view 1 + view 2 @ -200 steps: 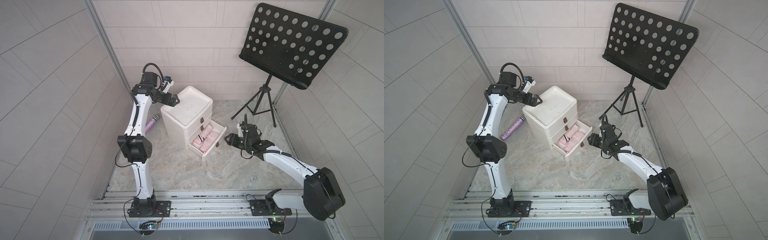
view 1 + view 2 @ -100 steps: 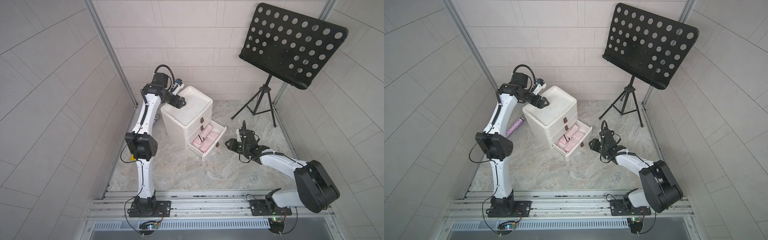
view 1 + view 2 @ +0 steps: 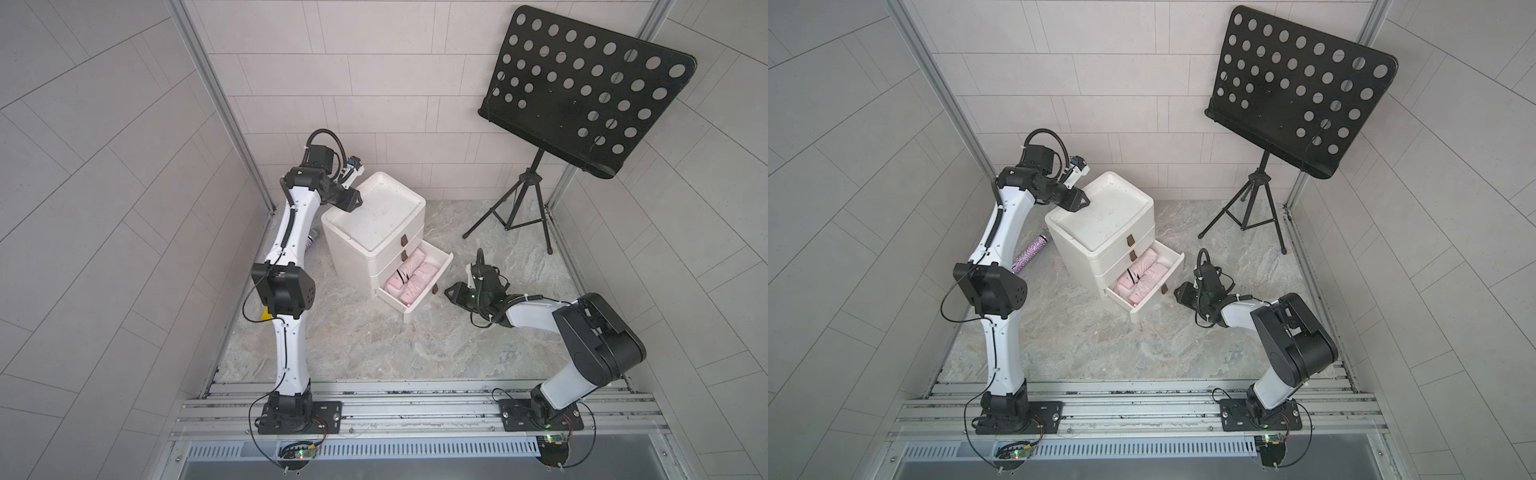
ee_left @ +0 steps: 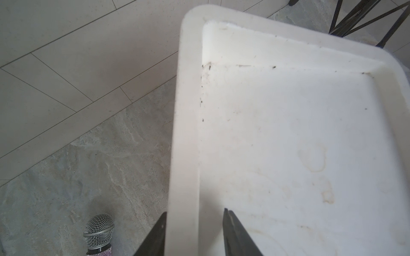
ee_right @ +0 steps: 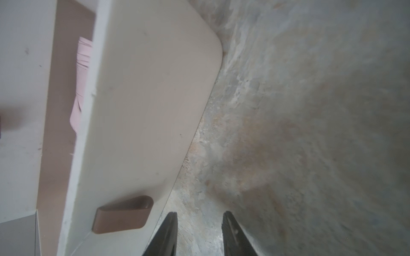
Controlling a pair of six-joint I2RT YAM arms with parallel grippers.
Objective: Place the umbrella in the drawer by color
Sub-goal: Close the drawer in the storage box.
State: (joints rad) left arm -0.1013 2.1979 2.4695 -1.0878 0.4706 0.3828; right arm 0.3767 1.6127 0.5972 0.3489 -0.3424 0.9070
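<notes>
A white three-drawer cabinet stands on the floor in both top views. Its bottom drawer is pulled out, and pink folded umbrellas lie side by side inside. My left gripper straddles the raised rim of the cabinet top, one finger outside against it, the other inside with a gap. My right gripper hangs low beside the drawer front, near its brown handle, open over bare floor.
A glittery microphone lies on the floor left of the cabinet, partly behind my left arm. A black music stand on a tripod stands at the back right. Tiled walls close in both sides.
My left arm shifted slightly right over the cabinet's top and its jaws narrowed around the rim. My right arm folded back toward its base, its jaws narrowing near the drawer handle.
</notes>
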